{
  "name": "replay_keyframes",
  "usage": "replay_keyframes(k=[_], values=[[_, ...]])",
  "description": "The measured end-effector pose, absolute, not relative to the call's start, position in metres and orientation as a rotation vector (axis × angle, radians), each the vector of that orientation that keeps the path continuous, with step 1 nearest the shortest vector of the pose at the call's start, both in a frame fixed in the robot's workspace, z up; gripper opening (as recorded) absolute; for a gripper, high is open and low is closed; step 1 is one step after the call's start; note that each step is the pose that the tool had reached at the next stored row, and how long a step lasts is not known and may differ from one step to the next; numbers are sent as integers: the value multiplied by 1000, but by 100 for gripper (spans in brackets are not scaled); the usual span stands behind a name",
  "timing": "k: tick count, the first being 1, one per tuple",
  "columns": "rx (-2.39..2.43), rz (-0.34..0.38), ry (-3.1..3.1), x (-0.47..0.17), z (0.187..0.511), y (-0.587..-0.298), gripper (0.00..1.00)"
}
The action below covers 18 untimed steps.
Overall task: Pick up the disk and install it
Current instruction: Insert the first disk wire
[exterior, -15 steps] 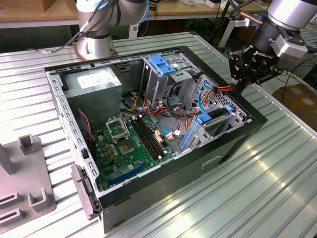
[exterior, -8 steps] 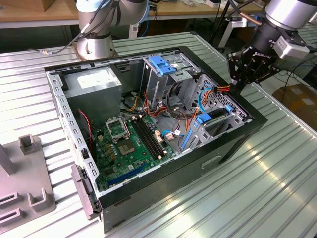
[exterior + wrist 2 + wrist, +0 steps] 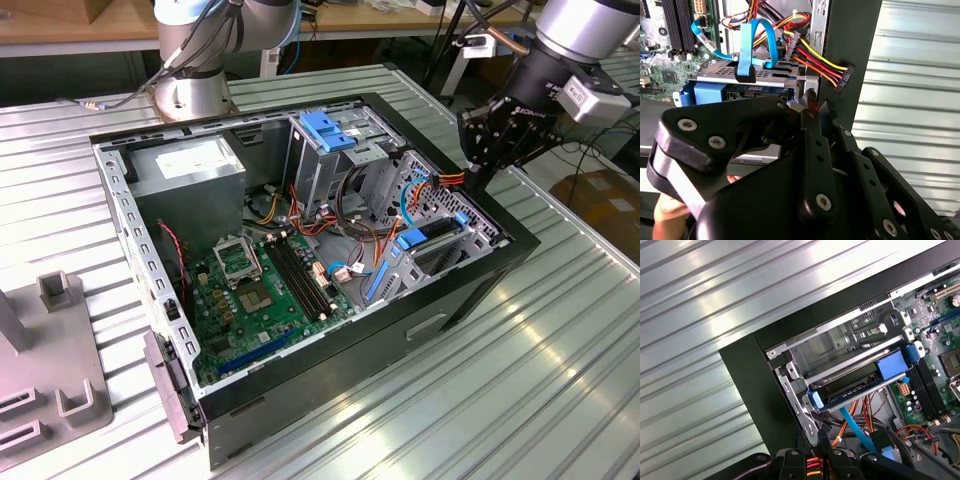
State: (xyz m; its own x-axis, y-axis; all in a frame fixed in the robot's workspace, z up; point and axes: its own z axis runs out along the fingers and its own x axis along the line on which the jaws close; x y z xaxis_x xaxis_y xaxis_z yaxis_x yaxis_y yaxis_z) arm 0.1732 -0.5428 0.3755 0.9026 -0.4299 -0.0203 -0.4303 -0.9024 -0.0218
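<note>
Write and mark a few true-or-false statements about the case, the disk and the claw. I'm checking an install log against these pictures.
1. The computer case lies open on a ribbed metal table. True.
2. The disk lies on the table outside the case. False: it sits in a bay inside the case, with blue plastic at its ends.
3. The claw is over the middle of the motherboard. False: it is at the case's edge, beside the coloured power cable.
4. A blue flat cable runs close to the disk. True.
</note>
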Motion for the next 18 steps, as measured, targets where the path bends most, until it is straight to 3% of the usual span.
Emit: replay_keyframes(k=[18], values=[[-3043,24,671,173,376,-543,24]])
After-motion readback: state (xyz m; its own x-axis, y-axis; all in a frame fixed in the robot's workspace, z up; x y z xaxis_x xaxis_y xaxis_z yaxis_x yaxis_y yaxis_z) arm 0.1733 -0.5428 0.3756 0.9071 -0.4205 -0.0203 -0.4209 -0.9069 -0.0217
